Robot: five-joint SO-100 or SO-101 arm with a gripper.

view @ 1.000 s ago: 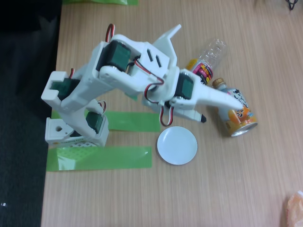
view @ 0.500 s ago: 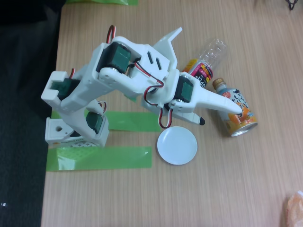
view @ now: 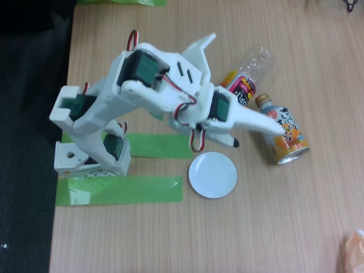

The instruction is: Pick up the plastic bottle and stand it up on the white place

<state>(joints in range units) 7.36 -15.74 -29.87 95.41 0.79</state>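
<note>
The plastic bottle (view: pixel 252 69) lies on its side on the wooden table, clear and ribbed with a pink and yellow label band. Its cap end is hidden under the arm. My gripper (view: pixel 257 135) hovers just below the bottle's label end and left of the orange can. It is open, and nothing sits between the white finger and the black-tipped finger (view: pixel 234 142). The white place, a small round plate (view: pixel 212 174), rests on the table just below the gripper, with nothing on it.
An orange and pale blue metal bottle-can (view: pixel 284 136) with a gold cap lies beside the plastic bottle, right of the gripper. Green tape strips (view: pixel 119 190) run along the table near the arm's base (view: pixel 91 156). The table edge is at the left, with dark floor beyond.
The gripper has shifted slightly to the left, and its black-tipped finger now points nearer the plate's upper edge. Bottle, can and plate have not moved.
</note>
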